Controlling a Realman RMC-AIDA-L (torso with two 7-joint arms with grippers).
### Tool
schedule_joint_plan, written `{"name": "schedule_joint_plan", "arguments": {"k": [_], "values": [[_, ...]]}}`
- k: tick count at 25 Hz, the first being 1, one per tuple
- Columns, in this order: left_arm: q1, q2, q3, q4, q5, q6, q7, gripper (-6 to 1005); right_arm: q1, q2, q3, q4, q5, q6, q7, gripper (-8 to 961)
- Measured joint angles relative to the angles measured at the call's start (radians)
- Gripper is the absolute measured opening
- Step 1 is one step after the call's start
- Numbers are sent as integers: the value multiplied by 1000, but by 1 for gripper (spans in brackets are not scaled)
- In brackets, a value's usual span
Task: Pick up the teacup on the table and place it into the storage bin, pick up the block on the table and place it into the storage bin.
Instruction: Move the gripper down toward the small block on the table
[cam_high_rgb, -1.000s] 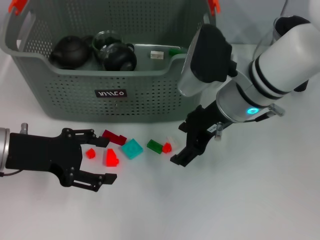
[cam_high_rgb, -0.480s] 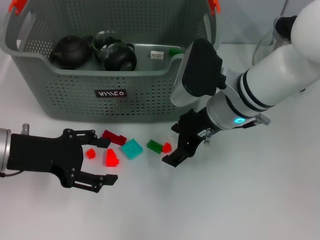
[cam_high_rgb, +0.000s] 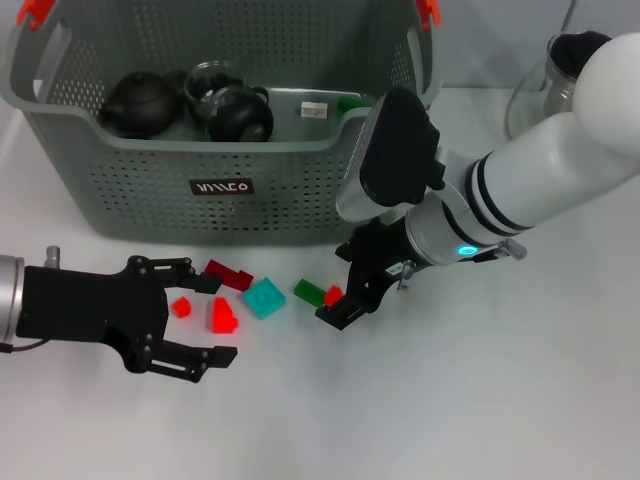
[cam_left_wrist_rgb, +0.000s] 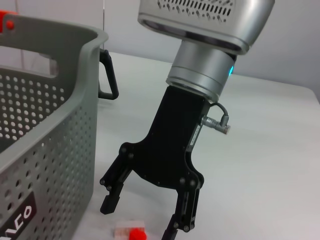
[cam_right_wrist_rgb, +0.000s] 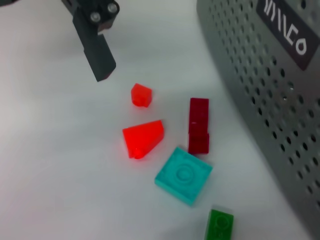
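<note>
The grey-green storage bin stands at the back, and its perforated wall also fills one side of the right wrist view. Several blocks lie in front of it: a dark red one, a red wedge, a teal square, a green one and a small red block. My right gripper is open and low, straddling the small red block. The left gripper rests open beside the red wedge. No teacup shows on the table.
Two dark round pots and small items lie inside the bin. A glass teapot stands at the far right. Bare white table spreads in front and to the right.
My right gripper has moved left and down toward the blocks and now brackets the small red block. The left arm has not moved.
</note>
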Motion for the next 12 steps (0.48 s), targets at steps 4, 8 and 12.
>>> {"name": "schedule_joint_plan", "arguments": {"k": [4, 8, 12], "values": [[-1, 0, 0, -1, 0, -3, 0, 903, 2, 0, -16, 16, 18, 22, -6, 947], [-1, 0, 0, -1, 1, -5, 0, 903, -1, 0, -21, 18, 32, 25, -11, 947], [-1, 0, 0, -1, 1, -7, 0, 903, 0, 0, -23, 36, 62, 26, -32, 947]]}}
